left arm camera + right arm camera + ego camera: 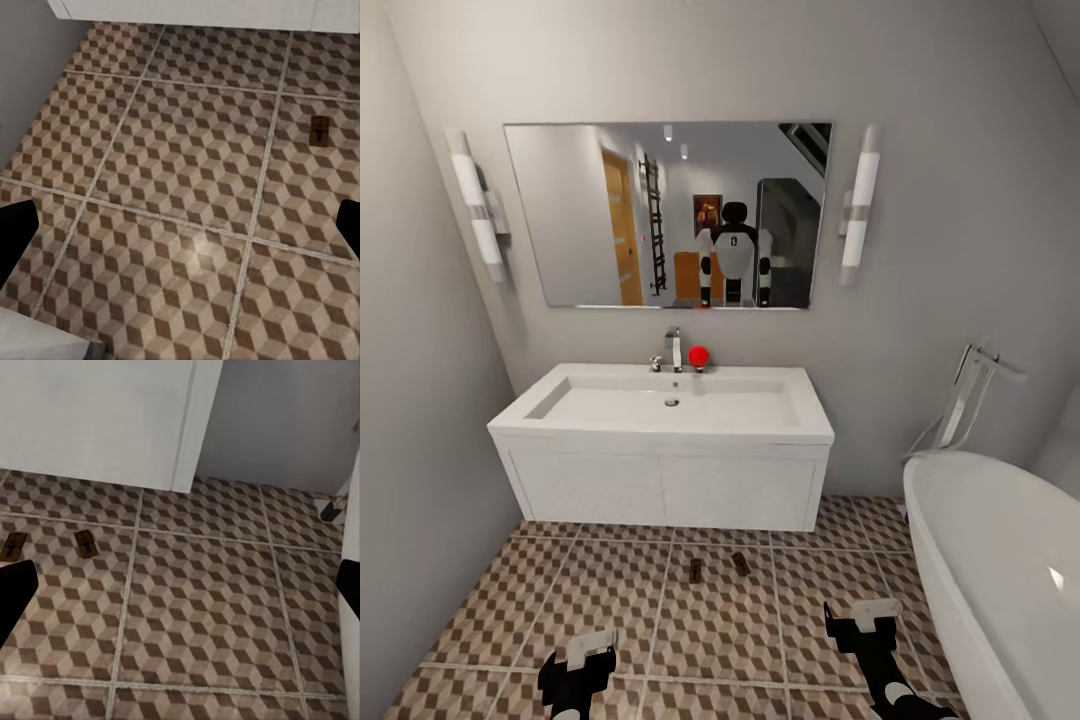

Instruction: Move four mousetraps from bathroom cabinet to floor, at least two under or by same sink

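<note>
Where vanity [660, 480] ends, two mousetraps [696, 570] on bathroom floor [610, 610].

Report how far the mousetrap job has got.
Done: two small dark brown wooden mousetraps lie on the cube-patterned tiled floor, just in front of the white vanity with the wide white rectangular sink. In hand: nothing; the left gripper and right gripper look open and empty. Left: two traps remain to be fetched and set on this floor.
</note>
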Available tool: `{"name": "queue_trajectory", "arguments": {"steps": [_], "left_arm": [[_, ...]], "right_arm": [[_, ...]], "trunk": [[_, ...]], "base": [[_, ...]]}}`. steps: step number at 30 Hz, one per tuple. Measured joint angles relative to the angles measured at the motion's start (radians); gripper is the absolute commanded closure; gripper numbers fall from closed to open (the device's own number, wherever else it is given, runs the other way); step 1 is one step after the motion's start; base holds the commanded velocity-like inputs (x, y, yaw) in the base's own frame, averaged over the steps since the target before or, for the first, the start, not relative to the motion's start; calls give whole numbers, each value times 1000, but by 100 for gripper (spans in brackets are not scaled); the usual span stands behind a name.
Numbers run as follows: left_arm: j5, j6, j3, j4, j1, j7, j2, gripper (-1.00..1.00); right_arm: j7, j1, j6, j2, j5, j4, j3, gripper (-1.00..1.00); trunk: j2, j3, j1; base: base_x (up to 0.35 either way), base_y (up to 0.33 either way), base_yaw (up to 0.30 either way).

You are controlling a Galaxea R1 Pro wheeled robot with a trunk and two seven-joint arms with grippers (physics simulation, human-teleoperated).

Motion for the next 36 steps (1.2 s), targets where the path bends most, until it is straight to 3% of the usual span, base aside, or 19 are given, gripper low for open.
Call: {"name": "queue_trajectory", "arguments": {"steps": [36], "left_arm": [[0, 0, 0, 0, 0, 0, 0, -100]], "right_arm": [[-1, 0, 0, 0, 0, 0, 0, -100]], "trunk": [[252, 113, -138]], "base": [[0, 0, 0]]}}
